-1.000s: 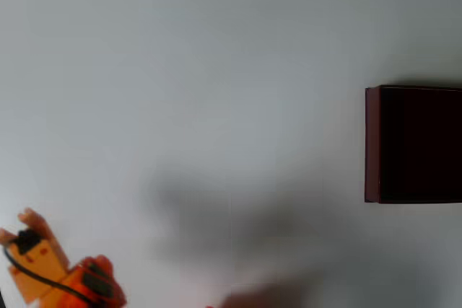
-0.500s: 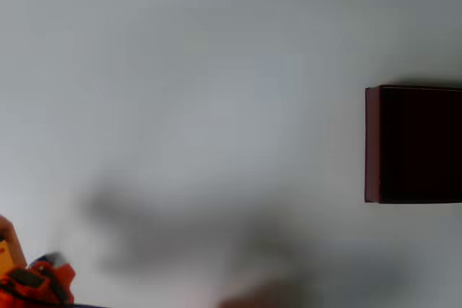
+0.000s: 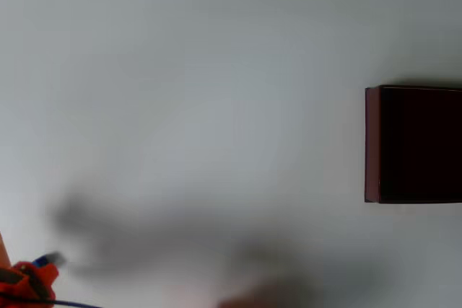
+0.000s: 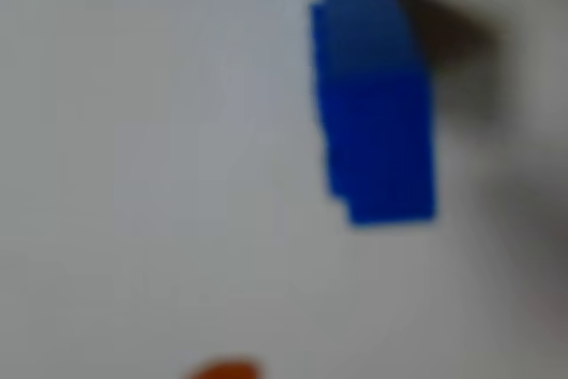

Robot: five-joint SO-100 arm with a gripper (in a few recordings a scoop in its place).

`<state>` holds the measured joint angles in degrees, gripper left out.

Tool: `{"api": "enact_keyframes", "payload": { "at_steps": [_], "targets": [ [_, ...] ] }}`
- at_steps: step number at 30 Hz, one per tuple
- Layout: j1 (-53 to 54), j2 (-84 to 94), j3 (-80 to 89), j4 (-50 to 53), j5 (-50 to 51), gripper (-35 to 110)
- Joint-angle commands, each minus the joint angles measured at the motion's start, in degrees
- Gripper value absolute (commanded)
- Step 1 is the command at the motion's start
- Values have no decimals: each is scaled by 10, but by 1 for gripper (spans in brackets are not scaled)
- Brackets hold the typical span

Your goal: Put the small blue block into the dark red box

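Blur softens the wrist view, where the small blue block (image 4: 377, 99) lies on the pale bench (image 4: 160, 157) at about one o'clock, casting a dark shadow to its right. An orange sliver, apparently part of the end effector (image 4: 222, 370), pokes in at six o'clock, apart from the block; how far its jaws are spread cannot be told, and nothing shows in its hold. In the overhead view the orange arm (image 3: 25, 283) sits at the eight o'clock corner, with a speck of blue, apparently the block (image 3: 49, 259), just beside its upper right. A broad grey shadow spreads across the lower bench from there. Well apart, at three o'clock, the dark red box (image 3: 372, 142) stands open with a nearly black interior, cut off by the right edge. Bare white bench lies between arm and box.
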<state>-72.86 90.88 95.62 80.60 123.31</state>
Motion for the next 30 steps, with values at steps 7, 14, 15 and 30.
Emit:
{"api": "enact_keyframes", "payload": {
  "at_steps": [7, 14, 15, 30],
  "targets": [
    [-12, -23, -20, -34, -15, 20],
    [-8, -39, -20, -52, -46, 20],
    [-6, -39, -20, -53, -50, 20],
    [9, -14, 70, -141, -79, 21]
  ]
}}
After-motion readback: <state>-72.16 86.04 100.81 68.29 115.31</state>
